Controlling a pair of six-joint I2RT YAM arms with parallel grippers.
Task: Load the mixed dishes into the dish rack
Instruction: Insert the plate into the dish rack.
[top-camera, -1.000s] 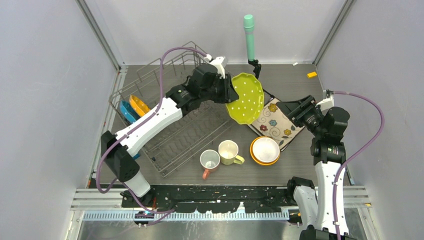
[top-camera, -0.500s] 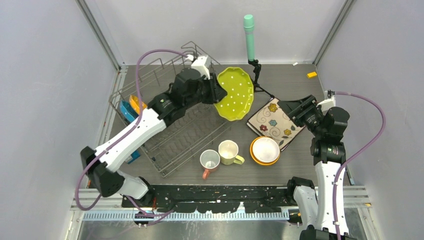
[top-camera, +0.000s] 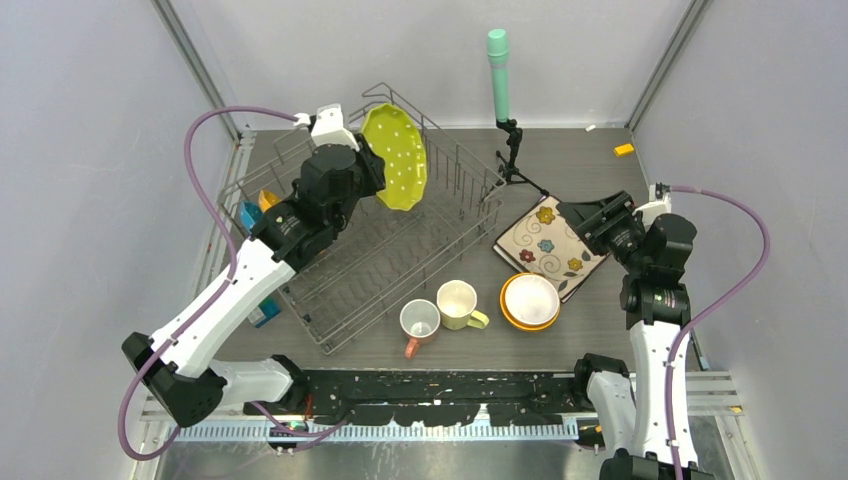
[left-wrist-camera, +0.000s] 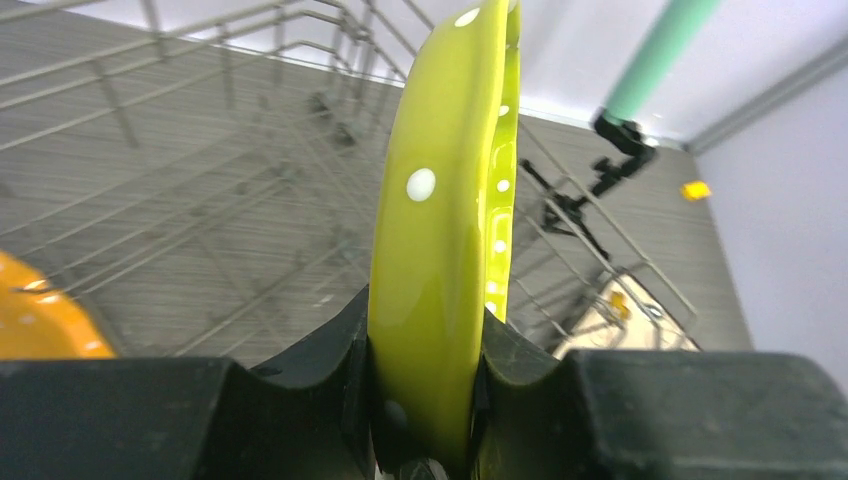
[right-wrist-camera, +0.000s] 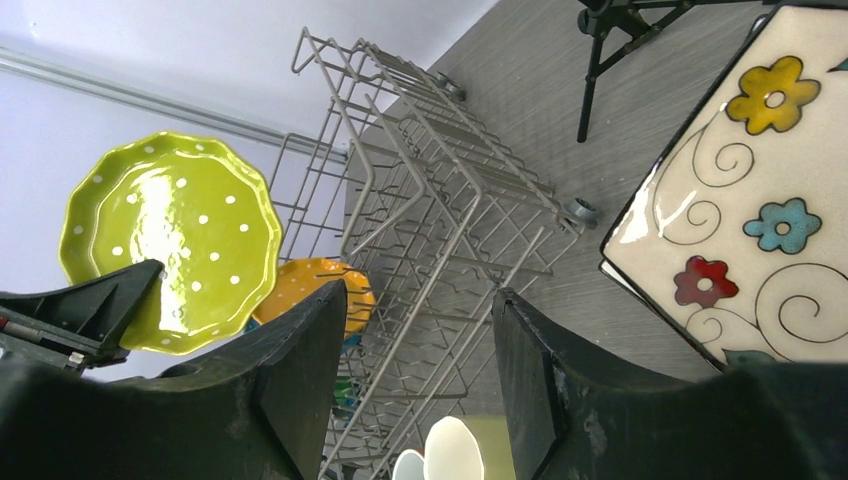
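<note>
My left gripper (top-camera: 370, 176) (left-wrist-camera: 425, 335) is shut on the rim of the yellow-green dotted plate (top-camera: 395, 156) (left-wrist-camera: 440, 200), which hangs upright on edge above the far part of the dish rack (top-camera: 375, 262) (left-wrist-camera: 200, 190) (right-wrist-camera: 440, 230). An orange plate (top-camera: 266, 198) (right-wrist-camera: 312, 285) and a blue plate (top-camera: 250, 214) stand in the rack's left end. My right gripper (top-camera: 582, 214) (right-wrist-camera: 420, 330) is open and empty over the far edge of the white square plate (top-camera: 546, 250) (right-wrist-camera: 750, 200). On the table sit a mug with an orange-red handle, a pale-yellow mug (top-camera: 458, 303) and stacked orange and white bowls (top-camera: 530, 300).
A green-topped cylinder on a black tripod (top-camera: 498, 62) (left-wrist-camera: 655, 60) stands just right of the rack's far corner. A small blue-green box (top-camera: 264, 313) lies at the rack's left side. A small orange piece (top-camera: 624, 150) lies at the far right.
My left arm has swung left with the yellow-green plate, from beside the square plate to above the rack's far part, turning it more edge-on. The right arm has not moved.
</note>
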